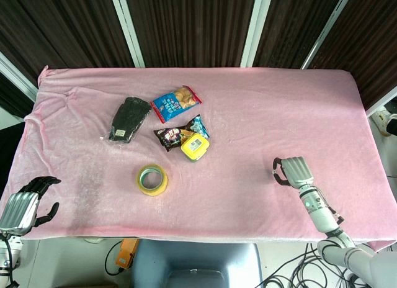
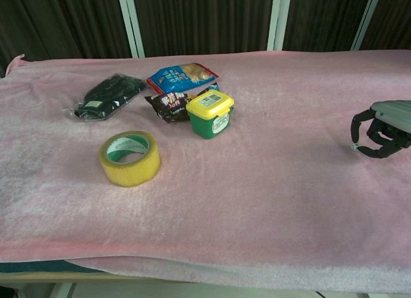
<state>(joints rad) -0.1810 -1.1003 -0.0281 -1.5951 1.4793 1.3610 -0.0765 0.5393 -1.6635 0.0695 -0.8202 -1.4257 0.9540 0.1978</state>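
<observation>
- Right hand [image 1: 291, 171] hovers with fingers curled, empty, over bare pink cloth [image 1: 260, 120], well apart from the tape roll [image 1: 152, 179]
- Left hand [image 1: 22, 204], fingers spread, empty, hangs off the cloth's near-left edge

The tape roll [image 1: 152, 179] is apart from the hands. It is yellow with a green inner core, lies flat on its side with the hole facing up, and sits on the pink cloth [image 1: 248, 126], below and left of the yellow-lidded tub [image 1: 195, 146], apart from it.
</observation>
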